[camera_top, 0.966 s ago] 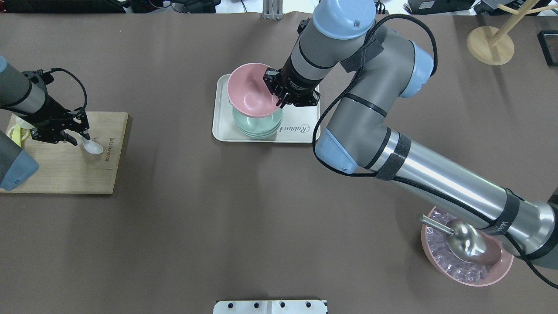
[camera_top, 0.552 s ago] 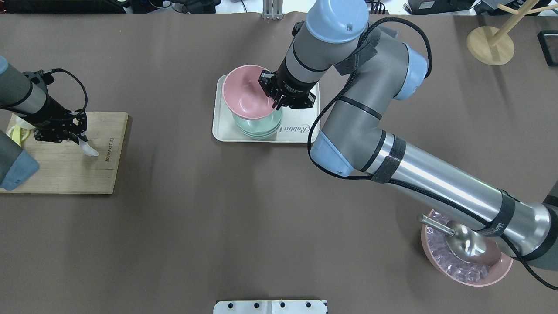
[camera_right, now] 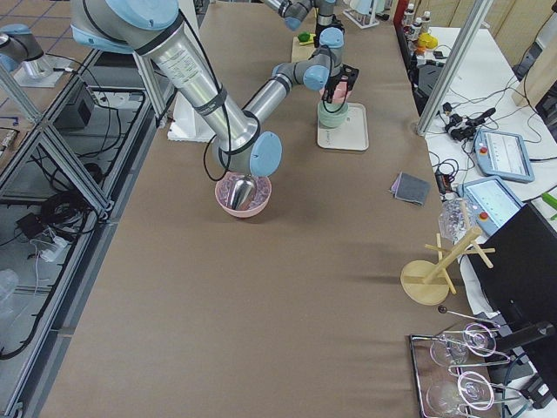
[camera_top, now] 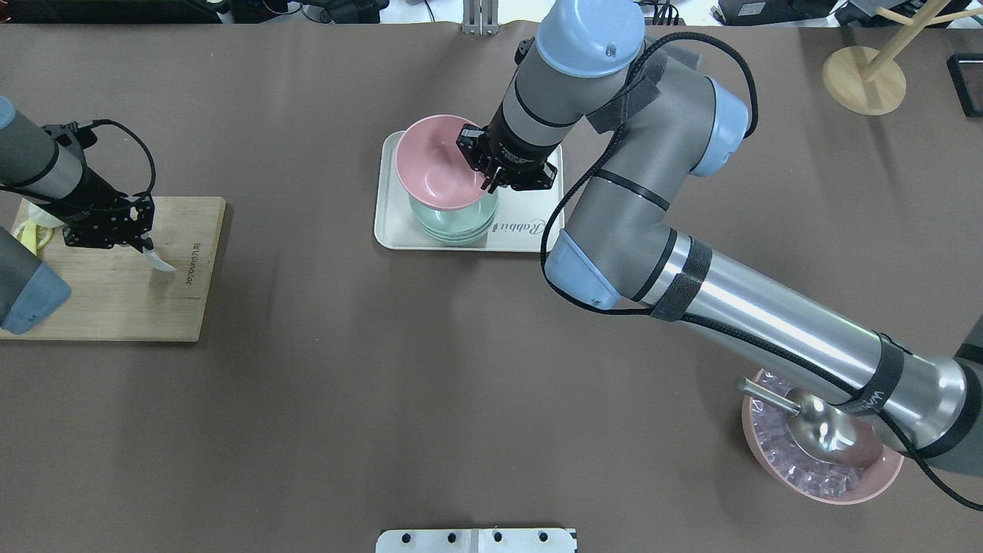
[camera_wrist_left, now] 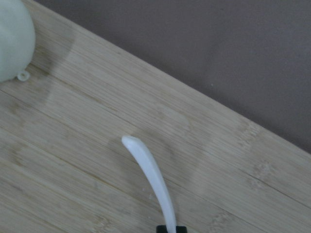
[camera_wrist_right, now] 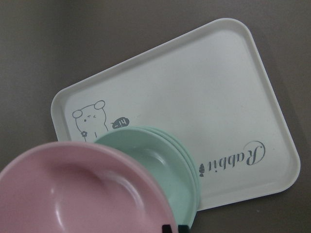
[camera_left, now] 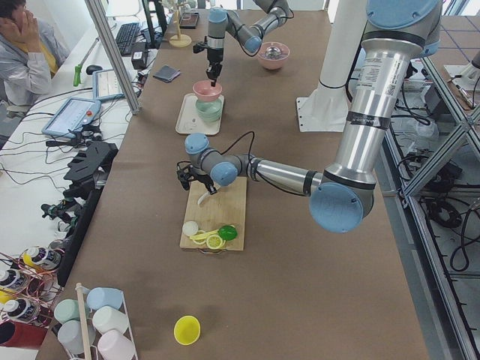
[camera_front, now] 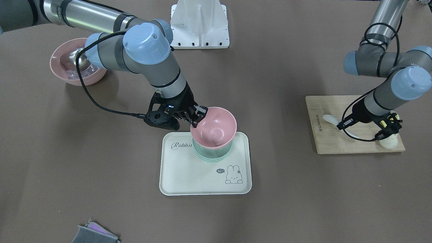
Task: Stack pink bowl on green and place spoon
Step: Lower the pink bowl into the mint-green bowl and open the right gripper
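Note:
My right gripper (camera_top: 490, 183) (camera_front: 197, 120) is shut on the rim of the pink bowl (camera_top: 434, 161) (camera_front: 214, 126) (camera_wrist_right: 73, 194). It holds the bowl tilted, just above the stacked green bowls (camera_top: 455, 221) (camera_front: 212, 154) (camera_wrist_right: 163, 155), which stand on the white rabbit tray (camera_top: 526, 230) (camera_front: 189, 177) (camera_wrist_right: 204, 92). My left gripper (camera_top: 142, 244) (camera_front: 340, 127) is shut on the handle of a white spoon (camera_top: 160, 262) (camera_front: 329, 118) (camera_wrist_left: 151, 182). It holds the spoon just over the wooden board (camera_top: 115, 299) (camera_front: 337, 143) (camera_wrist_left: 73, 141).
A second pink bowl (camera_top: 825, 468) (camera_front: 72, 72) with ice cubes and a metal scoop stands at the robot's right front. A pale round thing (camera_front: 388, 142) lies on the board's end. A wooden stand (camera_top: 864, 77) is at the far right. A grey cloth (camera_front: 96, 234) lies on the operators' side.
My right gripper has carried the pink bowl slightly left over the green bowls. My left gripper has drawn back a little and turned the spoon, which now shows narrower from above.

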Robot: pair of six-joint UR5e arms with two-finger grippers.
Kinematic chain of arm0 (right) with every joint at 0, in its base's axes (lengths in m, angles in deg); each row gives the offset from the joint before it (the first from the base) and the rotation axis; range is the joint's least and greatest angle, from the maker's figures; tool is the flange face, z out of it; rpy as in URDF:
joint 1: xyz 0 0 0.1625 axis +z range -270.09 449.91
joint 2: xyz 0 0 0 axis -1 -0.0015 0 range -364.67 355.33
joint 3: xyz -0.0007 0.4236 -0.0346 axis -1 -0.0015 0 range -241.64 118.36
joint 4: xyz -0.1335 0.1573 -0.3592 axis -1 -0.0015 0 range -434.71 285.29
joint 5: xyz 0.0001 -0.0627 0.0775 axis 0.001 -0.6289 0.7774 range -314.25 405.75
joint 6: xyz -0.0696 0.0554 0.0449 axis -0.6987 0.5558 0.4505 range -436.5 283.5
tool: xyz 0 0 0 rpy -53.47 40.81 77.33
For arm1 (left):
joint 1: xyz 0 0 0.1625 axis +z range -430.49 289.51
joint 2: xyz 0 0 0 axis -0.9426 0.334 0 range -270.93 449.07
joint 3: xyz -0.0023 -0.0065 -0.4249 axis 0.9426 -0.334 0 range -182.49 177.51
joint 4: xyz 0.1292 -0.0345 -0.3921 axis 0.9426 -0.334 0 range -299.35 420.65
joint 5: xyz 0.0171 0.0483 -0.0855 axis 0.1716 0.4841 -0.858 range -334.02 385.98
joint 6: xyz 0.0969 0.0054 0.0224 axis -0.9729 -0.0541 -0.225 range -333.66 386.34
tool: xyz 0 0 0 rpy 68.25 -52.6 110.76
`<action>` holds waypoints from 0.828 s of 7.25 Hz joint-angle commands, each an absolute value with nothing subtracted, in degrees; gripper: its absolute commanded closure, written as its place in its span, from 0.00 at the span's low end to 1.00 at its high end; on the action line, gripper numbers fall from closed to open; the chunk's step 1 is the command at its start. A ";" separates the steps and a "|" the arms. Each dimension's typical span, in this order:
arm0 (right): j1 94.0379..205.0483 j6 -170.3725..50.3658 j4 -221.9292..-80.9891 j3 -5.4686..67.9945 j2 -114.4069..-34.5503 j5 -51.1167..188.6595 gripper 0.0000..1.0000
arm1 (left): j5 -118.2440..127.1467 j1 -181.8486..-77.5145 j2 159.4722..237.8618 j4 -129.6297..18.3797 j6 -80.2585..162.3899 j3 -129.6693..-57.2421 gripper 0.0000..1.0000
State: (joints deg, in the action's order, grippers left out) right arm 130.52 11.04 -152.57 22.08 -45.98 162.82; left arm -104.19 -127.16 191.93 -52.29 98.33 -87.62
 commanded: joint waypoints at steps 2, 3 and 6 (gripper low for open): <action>130.52 9.55 -152.15 19.49 -45.63 161.60 1.00 | -104.53 -127.18 192.70 -52.29 98.49 -88.18 1.00; 130.34 9.63 -152.14 18.26 -44.15 161.42 1.00 | -104.62 -127.18 192.70 -52.02 98.93 -88.88 1.00; 127.71 9.54 -148.02 17.72 -44.84 158.51 0.00 | -107.93 -127.09 201.62 -51.67 111.89 -89.33 1.00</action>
